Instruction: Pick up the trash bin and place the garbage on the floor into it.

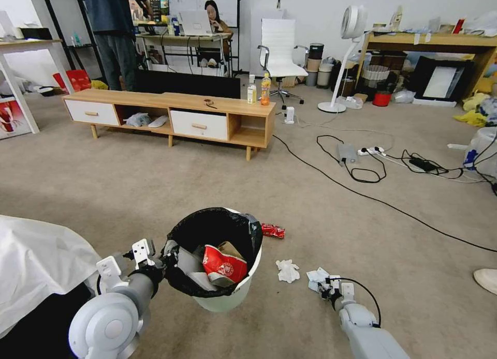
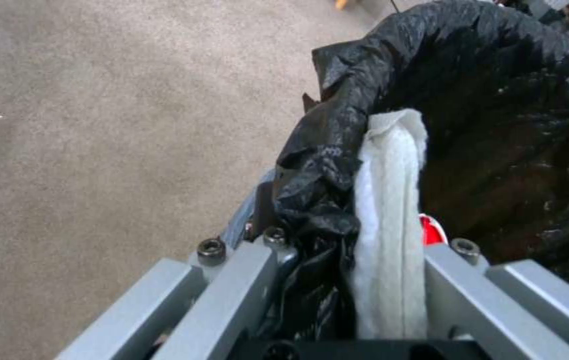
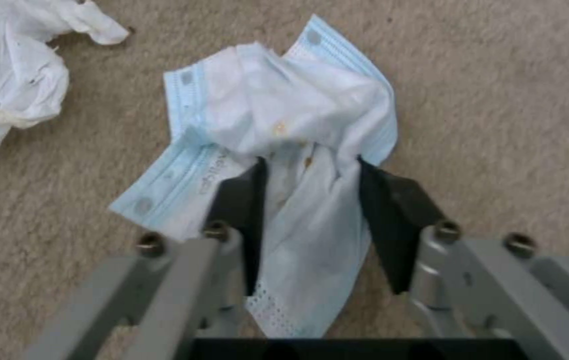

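At the left of the head view, a white cloth (image 1: 36,260) lay draped beside the robot's left arm. The left gripper (image 1: 168,255) was clamped on the near rim of the trash bin (image 1: 228,297), a small white bin lined with a black bag (image 1: 207,229). In the left wrist view the left gripper (image 2: 358,280) had its jaws closed on a fold of the black bag (image 2: 324,165) and a soft white piece of trash inside it, with a sliver of red just beside them. The bin was tilted toward the camera. Inside lay a red-and-white paper cup (image 1: 223,266) against crumpled brown paper (image 1: 233,249).

Just right of the bin, a crumpled red wrapper (image 1: 273,230) lay on the carpet (image 1: 155,183). Nearer the robot, a white tissue wad (image 1: 287,270) sat on the floor between the bin and the right gripper (image 1: 325,286).

The right gripper was down at the floor on a second piece, a crumpled pale-blue face mask (image 1: 316,277) with white tissue bunched in it. In the right wrist view the right gripper (image 3: 308,172) had its black fingertips (image 3: 248,185) partly apart and pressed against either side of the face mask (image 3: 284,125); the mask still rested on the carpet (image 3: 498,100). The other tissue wad (image 3: 11,85) lay near it, apart.

Farther back stood a low wooden TV cabinet (image 1: 171,116) carrying two upright drink bottles (image 1: 259,90).
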Motion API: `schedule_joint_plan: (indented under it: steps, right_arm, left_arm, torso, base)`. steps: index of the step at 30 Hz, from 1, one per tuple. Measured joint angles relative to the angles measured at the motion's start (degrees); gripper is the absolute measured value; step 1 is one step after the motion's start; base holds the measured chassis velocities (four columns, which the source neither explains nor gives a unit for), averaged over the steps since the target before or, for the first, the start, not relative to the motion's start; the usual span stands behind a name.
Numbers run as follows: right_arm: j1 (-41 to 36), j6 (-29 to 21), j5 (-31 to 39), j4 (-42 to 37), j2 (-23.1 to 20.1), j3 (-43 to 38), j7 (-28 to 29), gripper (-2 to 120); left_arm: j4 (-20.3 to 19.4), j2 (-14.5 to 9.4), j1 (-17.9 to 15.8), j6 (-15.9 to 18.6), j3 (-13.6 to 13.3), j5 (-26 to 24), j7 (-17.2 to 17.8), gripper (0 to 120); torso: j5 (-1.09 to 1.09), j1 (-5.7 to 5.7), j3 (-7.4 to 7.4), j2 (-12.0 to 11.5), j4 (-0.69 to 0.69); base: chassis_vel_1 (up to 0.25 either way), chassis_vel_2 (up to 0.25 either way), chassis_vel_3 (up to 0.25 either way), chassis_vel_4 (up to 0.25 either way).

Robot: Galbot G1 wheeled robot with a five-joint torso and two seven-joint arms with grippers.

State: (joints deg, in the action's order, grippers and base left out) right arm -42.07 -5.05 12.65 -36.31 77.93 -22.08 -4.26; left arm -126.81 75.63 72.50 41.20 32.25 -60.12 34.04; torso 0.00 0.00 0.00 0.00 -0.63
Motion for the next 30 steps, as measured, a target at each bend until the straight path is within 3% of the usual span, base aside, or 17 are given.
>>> schedule_joint_plan:
  steps: [7, 8, 10, 25, 30]
  right_arm:
    - [-0.1, 0.7, 0.4, 0.5, 0.3, -0.3, -0.5, 11]
    - [-0.1, 0.8, 0.5, 0.5, 0.3, -0.3, -0.5, 3]
    - [-0.1, 0.8, 0.5, 0.5, 0.3, -0.3, -0.6, 0]
    - [-0.1, 1.1, 0.7, -0.6, 0.3, -0.3, -0.6, 0]
    - [-2.6, 1.1, 2.2, -5.6, -0.9, -0.7, 0.1, 0]
  left_arm:
    - [0.3, -0.1, 0.1, -0.1, 0.0, 0.2, -0.5, 7]
    - [0.3, -0.1, 0.1, -0.1, -0.1, 0.3, -0.7, 7]
    - [0.3, -0.1, 0.1, -0.1, -0.1, 0.4, -0.7, 7]
    - [0.4, 0.1, 0.6, -0.3, -0.2, 1.1, -1.3, 7]
    - [0.1, 0.2, 0.8, -0.3, -0.4, 1.2, -1.2, 7]
  torso:
    - [0.00, 0.00, 0.00, 0.0, 0.00]
    - [0.00, 0.00, 0.00, 0.0, 0.00]
    - [0.00, 0.00, 0.00, 0.0, 0.00]
    - [0.01, 0.00, 0.00, 0.0, 0.01]
    - [0.02, 0.00, 0.00, 0.0, 0.00]
  base:
    - [0.000, 0.000, 0.000, 0.000]
    - [0.000, 0.000, 0.000, 0.000]
    - [0.000, 0.000, 0.000, 0.000]
    - [0.000, 0.000, 0.000, 0.000]
    - [0.000, 0.000, 0.000, 0.000]
